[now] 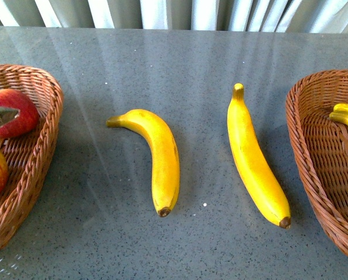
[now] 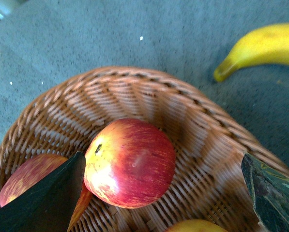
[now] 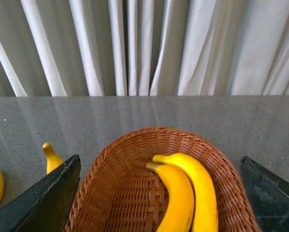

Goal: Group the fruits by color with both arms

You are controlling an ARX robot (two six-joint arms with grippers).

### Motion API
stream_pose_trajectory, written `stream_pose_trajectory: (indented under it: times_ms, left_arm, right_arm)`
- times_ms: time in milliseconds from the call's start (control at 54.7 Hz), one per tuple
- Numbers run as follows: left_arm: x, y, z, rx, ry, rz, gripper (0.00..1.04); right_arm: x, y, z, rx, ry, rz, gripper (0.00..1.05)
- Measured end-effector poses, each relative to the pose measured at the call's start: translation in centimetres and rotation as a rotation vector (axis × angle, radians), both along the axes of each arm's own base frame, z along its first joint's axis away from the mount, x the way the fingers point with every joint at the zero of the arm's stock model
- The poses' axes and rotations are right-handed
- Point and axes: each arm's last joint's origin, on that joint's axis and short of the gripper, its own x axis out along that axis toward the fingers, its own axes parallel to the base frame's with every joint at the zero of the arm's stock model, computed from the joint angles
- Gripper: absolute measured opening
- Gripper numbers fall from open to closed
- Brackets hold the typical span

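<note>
On the grey speckled tabletop [image 1: 179, 64], 2 yellow bananas lie well apart between 2 brown wicker baskets. The curved banana [image 1: 159, 160] lies nearer the left basket [image 1: 56, 105], and the straighter banana [image 1: 255, 160] lies nearer the right basket [image 1: 295, 125]. Each has its brown tip at the end toward the robot.

The left basket holds a round red apple [image 2: 129, 162] with yellow streaks and a dark stem dimple. A second apple [image 2: 28, 179] sits just beside it, partly hidden by a black finger [image 2: 42, 203]. The left end effector [image 2: 161, 159] hangs over them, spread wide, with the red apple between its fingers. The right end effector [image 3: 159, 158] is likewise spread above the right basket, where a pair of bananas [image 3: 178, 203] lies side by side.
</note>
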Motion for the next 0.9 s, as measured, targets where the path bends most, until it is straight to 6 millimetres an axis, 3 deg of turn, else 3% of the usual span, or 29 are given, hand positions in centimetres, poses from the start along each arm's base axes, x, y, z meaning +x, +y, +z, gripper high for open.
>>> stream_pose_trajectory:
  times_ms: [219, 311, 438, 786, 895]
  left_arm:
    - [-1.8, -0.2, 2.9, -0.147, -0.078, -0.011, 0.94]
    - [-3.4, -0.2, 2.8, -0.162, -0.323, 0.326, 0.78]
    - [-6.2, -0.4, 3.6, -0.299, -0.531, 0.54, 0.59]
    - [-10.2, -1.0, 3.0, -0.403, -0.526, 0.551, 0.02]
    - [-11.2, -1.0, 2.3, -0.412, -0.54, 0.55, 0.02]
  right_arm:
    - [0.0, 0.0, 0.0, 0.0, 0.0, 0.0, 0.96]
    - [0.0, 0.0, 0.0, 0.0, 0.0, 0.001, 0.96]
    - [0.0, 0.0, 0.0, 0.0, 0.001, 0.0, 0.96]
    - [0.0, 0.0, 0.0, 0.0, 0.0, 0.0, 0.96]
    - [0.0, 0.0, 0.0, 0.0, 0.0, 0.0, 0.96]
